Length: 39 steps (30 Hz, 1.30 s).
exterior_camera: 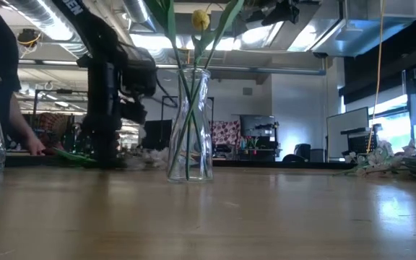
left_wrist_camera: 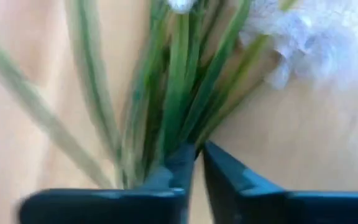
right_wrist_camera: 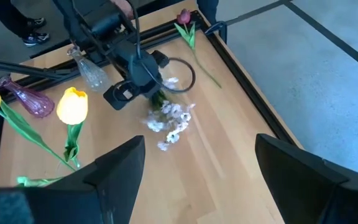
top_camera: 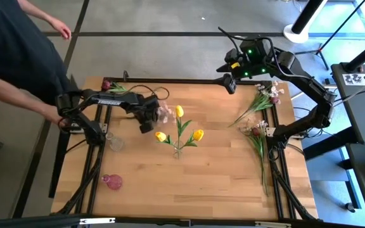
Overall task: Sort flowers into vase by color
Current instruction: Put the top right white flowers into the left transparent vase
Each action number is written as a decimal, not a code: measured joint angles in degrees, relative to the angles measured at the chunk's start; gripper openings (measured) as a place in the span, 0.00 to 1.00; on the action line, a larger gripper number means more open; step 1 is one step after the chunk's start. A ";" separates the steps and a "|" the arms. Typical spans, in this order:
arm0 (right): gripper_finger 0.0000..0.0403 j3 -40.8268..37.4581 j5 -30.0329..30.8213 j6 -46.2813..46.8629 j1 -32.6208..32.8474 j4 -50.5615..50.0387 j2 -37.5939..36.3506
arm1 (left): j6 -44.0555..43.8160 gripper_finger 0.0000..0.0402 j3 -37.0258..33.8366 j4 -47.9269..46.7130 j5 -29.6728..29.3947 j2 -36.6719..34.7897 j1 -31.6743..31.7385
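White-pink spray (top_camera: pixel 164 113): lying on the bench (top_camera: pixel 201 183), far left of centre, green stems pinched in the left tool (top_camera: pixel 149 120), whose fingers are almost fully together.
Yellow tulips (top_camera: pixel 179 111): three, standing in a clear glass vase (exterior_camera: pixel 191 123) at bench centre.
Red flower (top_camera: pixel 106 84): far left corner.
Loose flowers (top_camera: pixel 258 120): heaped along the right side.
Right tool (right_wrist_camera: pixel 197 168): wide apart, holding nothing, raised above the far right edge.
Spare vases: clear one (top_camera: pixel 115 143) and pink one (top_camera: pixel 112 182), left side.
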 joint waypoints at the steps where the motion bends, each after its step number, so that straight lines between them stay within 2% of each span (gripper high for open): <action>1: 0.75 0.00 0.00 0.02 0.00 -0.02 0.00 | -0.59 0.03 0.04 -0.12 -0.44 -1.80 0.16; 5: 0.75 0.00 0.00 0.00 0.00 0.02 0.00 | -2.39 0.01 0.17 0.10 -0.22 -12.58 0.35; 10: 0.75 0.00 0.09 0.06 0.00 0.76 0.00 | -5.72 0.00 0.21 1.15 5.95 -30.96 0.31; 16: 0.75 0.00 3.34 1.70 -0.02 1.14 0.00 | -13.25 0.00 0.21 1.38 12.82 -50.44 0.23; 20: 0.75 0.00 4.87 4.71 -0.02 1.18 0.00 | -17.14 0.00 0.30 1.15 13.71 -60.22 -0.59; 23: 0.75 0.00 4.87 7.72 -0.02 1.93 0.00 | -19.36 0.00 0.30 -0.47 12.71 -64.85 -1.00; 26: 0.75 0.00 4.76 10.22 -0.02 3.41 0.00 | -21.10 0.00 -0.32 -1.32 12.15 -64.78 -1.49; 29: 0.75 0.00 4.03 12.89 -0.02 4.61 0.00 | -24.89 0.00 -2.78 -0.01 10.95 -61.10 -2.27; 32: 0.75 0.00 3.89 13.96 0.37 4.61 0.00 | -28.81 0.00 -5.71 1.31 6.86 -56.01 -2.79; 39: 0.75 0.00 4.46 14.56 3.19 4.60 0.01 | -40.35 0.00 -13.67 11.04 -1.25 -40.85 -3.60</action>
